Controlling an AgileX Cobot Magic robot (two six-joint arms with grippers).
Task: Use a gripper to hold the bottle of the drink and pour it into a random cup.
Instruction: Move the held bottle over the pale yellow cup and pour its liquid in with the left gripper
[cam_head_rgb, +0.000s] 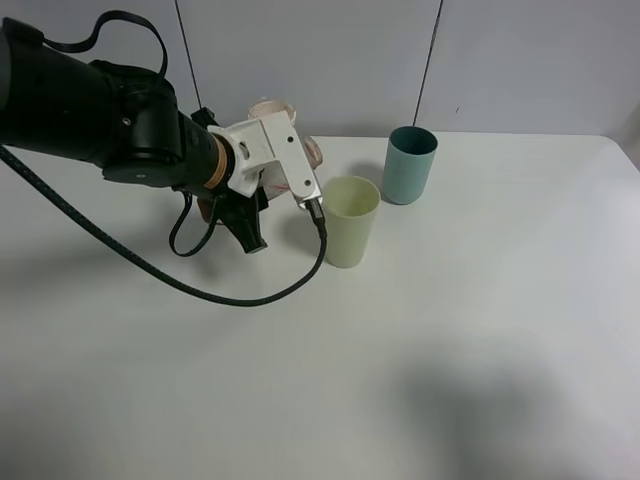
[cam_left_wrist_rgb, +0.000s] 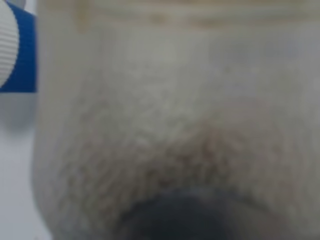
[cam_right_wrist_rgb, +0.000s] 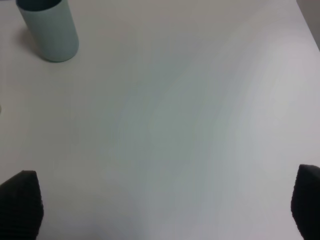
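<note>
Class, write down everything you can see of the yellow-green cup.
The cup is a tall, pale yellow-green tumbler, plastic by its look, tapering to the base. It stands upright on the white table, mouth open, no dark liquid showing inside. The teal cup stands apart behind it; a black cable hangs close by its side.

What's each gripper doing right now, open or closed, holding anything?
Left gripper: closed on the bottle.
Right gripper: open, holding nothing.
</note>
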